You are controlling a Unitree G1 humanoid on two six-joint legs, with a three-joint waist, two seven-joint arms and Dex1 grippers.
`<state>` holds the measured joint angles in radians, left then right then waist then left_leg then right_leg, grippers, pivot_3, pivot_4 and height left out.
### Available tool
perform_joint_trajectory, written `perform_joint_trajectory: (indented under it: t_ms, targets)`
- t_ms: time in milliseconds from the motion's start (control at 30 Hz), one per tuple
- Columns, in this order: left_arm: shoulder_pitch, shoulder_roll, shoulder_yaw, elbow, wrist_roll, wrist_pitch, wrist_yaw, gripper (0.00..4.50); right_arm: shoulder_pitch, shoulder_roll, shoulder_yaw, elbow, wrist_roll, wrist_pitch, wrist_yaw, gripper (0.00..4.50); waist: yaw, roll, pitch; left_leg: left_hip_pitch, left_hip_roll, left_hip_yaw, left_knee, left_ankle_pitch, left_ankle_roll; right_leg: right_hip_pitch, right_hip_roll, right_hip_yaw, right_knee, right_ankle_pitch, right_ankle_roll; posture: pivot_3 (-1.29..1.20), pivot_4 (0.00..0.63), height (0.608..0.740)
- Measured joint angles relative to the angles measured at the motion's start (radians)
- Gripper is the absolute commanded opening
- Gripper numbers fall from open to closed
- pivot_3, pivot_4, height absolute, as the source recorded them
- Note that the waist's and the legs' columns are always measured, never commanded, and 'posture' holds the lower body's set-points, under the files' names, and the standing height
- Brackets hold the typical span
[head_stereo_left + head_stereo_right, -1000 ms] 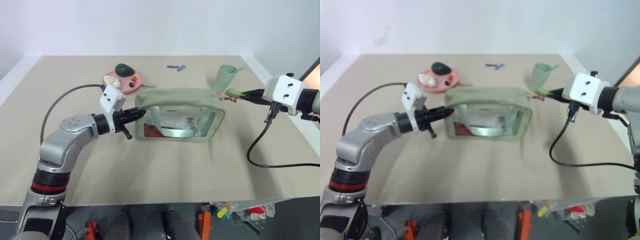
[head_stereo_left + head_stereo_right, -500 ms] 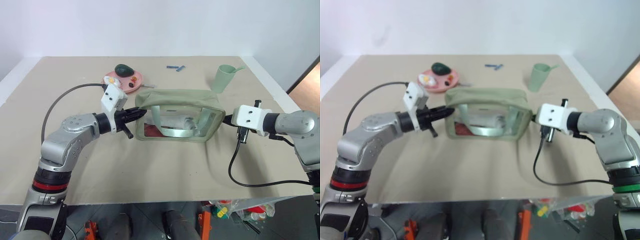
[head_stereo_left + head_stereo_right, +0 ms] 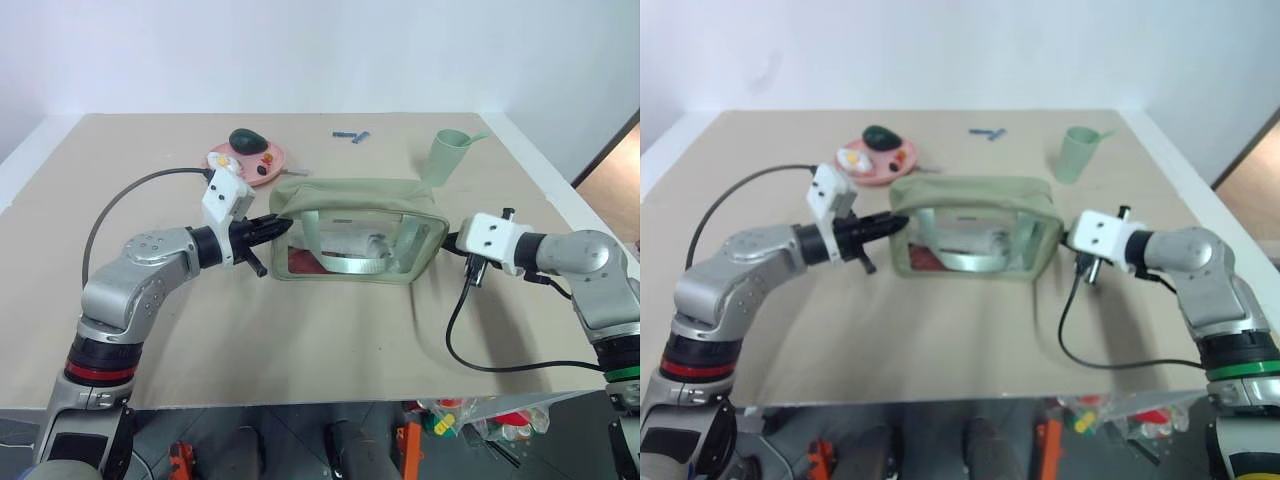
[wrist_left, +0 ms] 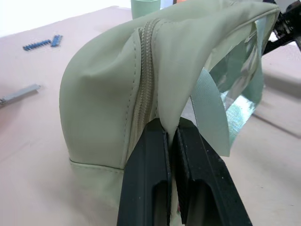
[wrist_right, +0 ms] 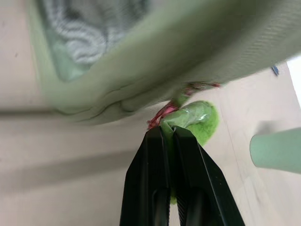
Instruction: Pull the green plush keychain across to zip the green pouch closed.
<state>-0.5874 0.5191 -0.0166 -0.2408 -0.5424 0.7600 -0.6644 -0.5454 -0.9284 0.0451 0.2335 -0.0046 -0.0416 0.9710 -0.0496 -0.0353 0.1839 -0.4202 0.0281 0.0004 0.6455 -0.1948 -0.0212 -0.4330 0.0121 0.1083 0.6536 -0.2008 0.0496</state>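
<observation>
Left gripper (image 4: 170,134) pinches the green pouch (image 3: 350,205) by its end fabric, zipper closed along top; right gripper (image 5: 167,133) pinches green plush keychain (image 5: 200,120) at opposite end.

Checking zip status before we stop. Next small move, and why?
Probably release and back off: the green pouch looks zipped end to end, the green plush keychain sits at its end in the right gripper, and the left gripper pinches the other end.

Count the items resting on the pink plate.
4, perhaps more hidden: on the round pink plate, a dark green oval lump at the back, a white-and-yellow piece on the left, a small orange-red bit, a small dark red bit.
</observation>
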Motion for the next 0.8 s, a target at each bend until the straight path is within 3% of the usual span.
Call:
perform_joint_trajectory:
  t_ms: [300,333,567,667,800]
  targets:
    - [-0.026,0.028,0.024,-0.006,-0.032,0.034,-0.022,4.17,0.001,-0.014,-0.222,-0.299,0.304,0.482,-0.002,4.46,0.001,0.000,0.000,-0.001,0.000,-0.001,0.001,0.000,0.000,0.000,0.000,-0.001,0.000,0.000,0.000,0.00,0.150,0.740]
    - [-0.029,0.035,0.027,-0.006,-0.033,0.034,-0.023,4.40,0.001,-0.017,-0.237,-0.311,0.317,0.508,-0.009,4.50,0.001,0.000,0.000,-0.001,0.000,-0.001,0.001,0.000,0.000,0.000,0.000,-0.001,0.000,0.000,0.000,0.00,0.150,0.740]
    - [-0.034,0.105,0.122,-0.040,-0.102,0.060,-0.058,4.47,0.047,-0.023,-0.409,-0.471,0.538,0.789,-0.037,4.50,0.001,0.000,0.000,-0.001,0.000,-0.001,0.000,0.000,0.000,0.000,0.000,-0.001,0.000,0.000,0.000,0.00,0.150,0.740]
    - [0.052,0.146,0.156,-0.123,-0.122,0.062,-0.065,4.47,0.166,-0.004,-0.471,-0.625,0.659,0.909,-0.068,4.50,0.000,0.000,0.000,-0.001,0.001,-0.001,-0.002,0.000,0.000,0.000,0.000,-0.001,0.000,-0.002,0.000,0.00,0.150,0.740]
    - [0.203,0.142,0.158,-0.195,-0.087,0.029,-0.027,4.47,0.353,0.103,-0.485,-0.822,0.786,0.984,-0.139,4.50,0.002,0.000,0.000,-0.001,0.001,-0.003,-0.002,0.000,0.000,-0.001,0.000,-0.002,0.000,-0.002,0.000,0.00,0.150,0.740]
